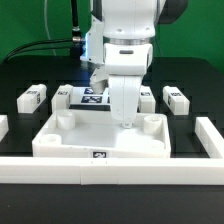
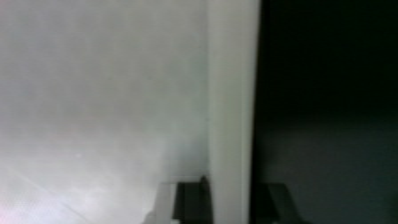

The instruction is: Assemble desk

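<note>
The white desk top (image 1: 70,140), a tray with a raised rim and round corner sockets, lies on the black table. My gripper (image 1: 127,119) reaches down at its far rim, right of the middle. In the wrist view the rim (image 2: 233,90) runs between my two dark fingers (image 2: 189,200), with the tray floor on one side and the black table on the other. Both fingers press against the rim, so my gripper (image 2: 235,203) is shut on it. White tagged legs lie behind the tray: two at the exterior view's left (image 1: 33,97) and two at its right (image 1: 177,98).
The marker board (image 1: 88,96) lies behind the tray, partly hidden by my arm. A long low white border wall (image 1: 100,168) runs along the front and turns up both sides. A green backdrop stands behind.
</note>
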`<state>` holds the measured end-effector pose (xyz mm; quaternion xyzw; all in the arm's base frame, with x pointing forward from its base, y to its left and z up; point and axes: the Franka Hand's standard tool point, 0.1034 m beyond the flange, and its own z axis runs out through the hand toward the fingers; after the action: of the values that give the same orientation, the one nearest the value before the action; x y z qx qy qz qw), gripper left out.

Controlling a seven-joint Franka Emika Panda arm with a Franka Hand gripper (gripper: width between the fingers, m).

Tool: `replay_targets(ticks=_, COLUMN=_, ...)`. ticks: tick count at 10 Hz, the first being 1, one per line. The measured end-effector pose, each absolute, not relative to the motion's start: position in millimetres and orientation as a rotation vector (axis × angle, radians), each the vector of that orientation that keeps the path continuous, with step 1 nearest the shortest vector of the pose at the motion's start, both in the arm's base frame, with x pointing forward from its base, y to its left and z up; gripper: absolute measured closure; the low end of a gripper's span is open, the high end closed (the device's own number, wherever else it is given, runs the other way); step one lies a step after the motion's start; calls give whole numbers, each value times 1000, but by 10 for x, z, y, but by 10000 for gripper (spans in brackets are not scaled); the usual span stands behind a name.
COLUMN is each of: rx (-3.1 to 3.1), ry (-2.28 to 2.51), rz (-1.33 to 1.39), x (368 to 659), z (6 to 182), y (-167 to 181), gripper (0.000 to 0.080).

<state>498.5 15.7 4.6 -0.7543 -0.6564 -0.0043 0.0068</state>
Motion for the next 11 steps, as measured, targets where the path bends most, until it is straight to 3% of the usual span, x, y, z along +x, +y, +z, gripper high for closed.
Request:
replay_targets(ticks=3, rx=-2352, ry=-2060, rz=-10, x=4994, z=49, y=178, gripper=744)
replay_targets(ticks=5, rx=-2314, ry=-2086, rz=-15, x=5130, z=58, y=356, gripper=744)
replay_targets(ticks=11, rx=-2262, ry=-2106, rz=-6, x=5169, z=57, y=639, gripper=744)
